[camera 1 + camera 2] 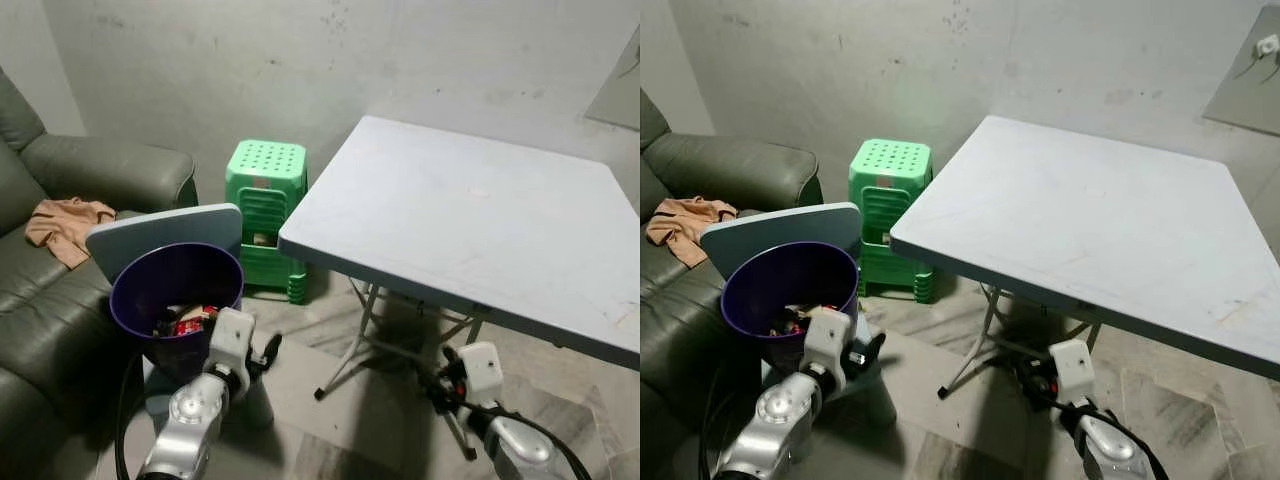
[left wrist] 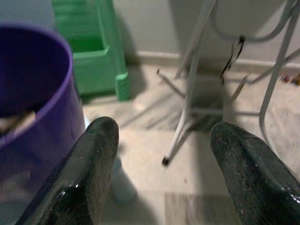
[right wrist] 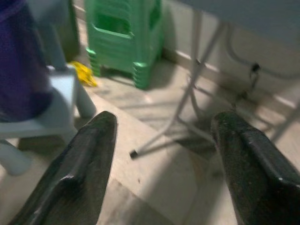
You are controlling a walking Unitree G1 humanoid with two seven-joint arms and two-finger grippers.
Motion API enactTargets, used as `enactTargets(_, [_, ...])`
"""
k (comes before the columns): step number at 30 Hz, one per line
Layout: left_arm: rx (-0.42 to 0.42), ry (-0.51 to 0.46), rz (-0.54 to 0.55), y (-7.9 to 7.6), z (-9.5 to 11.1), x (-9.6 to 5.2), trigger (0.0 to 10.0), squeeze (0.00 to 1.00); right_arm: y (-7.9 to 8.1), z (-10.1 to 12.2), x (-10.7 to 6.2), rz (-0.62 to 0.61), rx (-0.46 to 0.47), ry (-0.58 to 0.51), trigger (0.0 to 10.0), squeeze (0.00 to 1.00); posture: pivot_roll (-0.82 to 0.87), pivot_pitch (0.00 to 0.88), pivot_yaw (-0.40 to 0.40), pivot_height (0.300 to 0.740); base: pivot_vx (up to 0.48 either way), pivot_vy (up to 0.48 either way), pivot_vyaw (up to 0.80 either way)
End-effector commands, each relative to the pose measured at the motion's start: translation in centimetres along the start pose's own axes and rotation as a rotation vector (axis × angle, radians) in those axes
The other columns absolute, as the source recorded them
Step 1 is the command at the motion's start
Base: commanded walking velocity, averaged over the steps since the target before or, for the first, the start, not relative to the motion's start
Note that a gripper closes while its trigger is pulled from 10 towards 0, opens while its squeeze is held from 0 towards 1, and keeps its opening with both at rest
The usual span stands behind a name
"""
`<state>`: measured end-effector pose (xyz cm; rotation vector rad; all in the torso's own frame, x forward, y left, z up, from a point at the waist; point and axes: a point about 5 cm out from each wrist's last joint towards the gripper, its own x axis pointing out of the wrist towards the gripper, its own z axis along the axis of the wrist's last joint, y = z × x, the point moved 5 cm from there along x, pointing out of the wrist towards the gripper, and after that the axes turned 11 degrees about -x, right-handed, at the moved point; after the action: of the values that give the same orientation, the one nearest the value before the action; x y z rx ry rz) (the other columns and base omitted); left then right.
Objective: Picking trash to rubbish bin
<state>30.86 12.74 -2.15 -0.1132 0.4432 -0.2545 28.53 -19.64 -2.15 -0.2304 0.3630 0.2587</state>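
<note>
Your left gripper (image 2: pixel 161 164) sits low in front of you, just beside the purple rubbish bin (image 1: pixel 140 290), at its near right side. The fingers (image 2: pixel 93 168) are spread wide and hold nothing; between them you see tiled floor (image 2: pixel 197 187) and a leg of the folding table (image 1: pixel 450 210).

Your right gripper (image 3: pixel 164 159) is low under the near edge of that table, well apart from the bin. Its fingers (image 3: pixel 84 164) are also spread, with nothing between them but floor and the table's metal legs (image 3: pixel 187 103).

The bin stands on a small pale blue stool (image 3: pixel 56 108), close against the green-grey sofa (image 1: pixel 60 300). Trash (image 1: pixel 185 320) lies in the bottom of it: you can make out a red wrapper and some darker scraps; the rest is too small to tell. A pale blue panel (image 1: pixel 165 235) stands behind the bin's far rim.

A stack of green plastic stools (image 1: pixel 265 215) stands against the wall, between the bin and the table. In the right wrist view, a small yellow scrap (image 3: pixel 84 74) lies on the floor near the foot of that stack.

A peach cloth (image 1: pixel 65 225) lies crumpled on the sofa seat. The tabletop is white, with faint marks.
</note>
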Motion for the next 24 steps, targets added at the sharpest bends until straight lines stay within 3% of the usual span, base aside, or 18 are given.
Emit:
enactTargets(1, [-0.012,0.033,0.031,0.4,-0.7,0.3,10.0,0.0,-1.1,-0.3,0.1,-0.067,0.002,0.014,10.0,0.0,-0.02,0.0,-0.055,0.74,0.0,0.0,0.0])
enactTargets(2, [-0.066,0.083,0.049,0.7,-2.4,0.0,10.0,0.0,-1.3,-1.9,-0.1,-0.103,0.031,0.07,10.0,0.0,-0.02,0.0,-0.056,0.74,0.0,0.0,0.0])
enactTargets(4, [-0.075,0.095,0.053,0.8,-2.8,-0.1,10.0,0.0,-1.3,-2.3,-0.2,-0.111,0.034,0.084,10.0,0.0,-0.02,0.0,-0.056,0.74,0.0,0.0,0.0])
enactTargets(9, [-0.09,0.203,0.138,2.0,-6.1,-1.0,10.0,0.0,-0.1,-6.4,-1.3,-0.106,0.078,0.236,10.0,0.0,-0.02,0.003,-0.054,0.74,0.0,0.0,0.0])
enactTargets(16, [-0.074,0.351,0.159,1.6,-9.8,-2.3,10.0,0.0,1.1,-10.5,-3.4,-0.138,0.131,0.415,10.0,0.0,-0.01,0.002,-0.058,0.74,0.0,0.0,0.0])
enactTargets(20, [-0.132,0.444,0.191,1.3,-12.5,-3.9,10.0,0.0,2.1,-13.1,-5.4,-0.15,0.135,0.539,10.0,0.0,-0.02,0.0,-0.054,0.74,0.0,0.0,0.0])
enactTargets(24, [-0.139,0.445,0.186,1.0,-12.8,-4.0,10.0,0.0,2.6,-13.9,-6.1,-0.15,0.149,0.564,10.0,0.0,-0.03,0.0,-0.049,0.74,0.0,0.0,0.0])
